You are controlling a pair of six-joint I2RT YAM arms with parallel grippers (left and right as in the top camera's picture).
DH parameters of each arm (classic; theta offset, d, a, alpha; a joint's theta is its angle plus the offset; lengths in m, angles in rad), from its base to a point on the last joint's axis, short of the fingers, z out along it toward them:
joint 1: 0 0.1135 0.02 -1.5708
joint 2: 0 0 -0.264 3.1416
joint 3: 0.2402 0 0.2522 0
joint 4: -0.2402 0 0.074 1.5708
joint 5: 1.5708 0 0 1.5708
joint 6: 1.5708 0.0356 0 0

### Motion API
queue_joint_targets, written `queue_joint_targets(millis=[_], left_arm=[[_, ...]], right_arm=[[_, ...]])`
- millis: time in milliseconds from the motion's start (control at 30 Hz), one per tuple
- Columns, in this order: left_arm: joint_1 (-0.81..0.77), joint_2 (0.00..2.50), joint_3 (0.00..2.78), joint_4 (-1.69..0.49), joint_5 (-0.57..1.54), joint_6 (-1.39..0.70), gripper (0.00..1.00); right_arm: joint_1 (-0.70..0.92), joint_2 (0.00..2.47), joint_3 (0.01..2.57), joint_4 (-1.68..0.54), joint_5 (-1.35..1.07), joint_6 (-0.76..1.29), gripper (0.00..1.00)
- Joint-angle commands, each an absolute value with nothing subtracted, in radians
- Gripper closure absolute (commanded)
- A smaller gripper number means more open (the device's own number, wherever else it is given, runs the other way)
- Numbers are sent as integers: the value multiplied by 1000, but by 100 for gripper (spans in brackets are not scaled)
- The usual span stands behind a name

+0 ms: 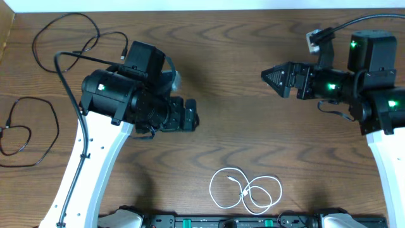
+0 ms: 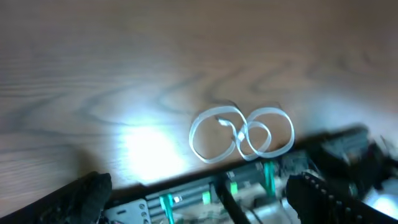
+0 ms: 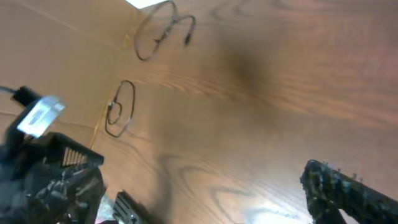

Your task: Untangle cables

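Observation:
Three cables lie apart on the wooden table. The white cable (image 1: 245, 190) is curled in loops near the front edge, and the left wrist view shows the white cable (image 2: 239, 134) just ahead of my left gripper (image 2: 199, 186). One black cable (image 1: 112, 34) loops at the back left and another black cable (image 1: 56, 126) lies at the far left. My left gripper (image 1: 188, 118) hovers mid-table, open and empty. My right gripper (image 1: 272, 77) is at the back right, open and empty, pointing left. In the right wrist view both black cables (image 3: 176, 18) (image 3: 133, 99) lie far beyond my right gripper (image 3: 202, 180).
A black rail with green clips (image 2: 217, 193) runs along the table's front edge, close to the white cable. A light board (image 1: 5, 31) borders the table's left side. A silver camera is mounted on the right arm.

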State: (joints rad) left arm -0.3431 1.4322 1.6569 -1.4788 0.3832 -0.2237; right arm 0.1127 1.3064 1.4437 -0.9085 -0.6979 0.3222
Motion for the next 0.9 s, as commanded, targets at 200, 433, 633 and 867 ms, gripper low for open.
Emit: queue_joint_targets(millis=[200, 433, 633, 867], left_arm=[[-417, 1433, 1620, -1498, 426, -132, 5], [-416, 1435, 1599, -1480, 150, -377, 4], [-416, 1435, 1593, -1430, 145, -380, 5], [-416, 1435, 1593, -1431, 145, -380, 4]], right_arm=[[119, 1361, 1449, -1076, -505, 345, 1], [124, 1373, 1442, -1333, -450, 358, 1], [180, 1373, 1390, -1411, -447, 359, 1], [346, 1373, 1172, -1346, -318, 564, 1]])
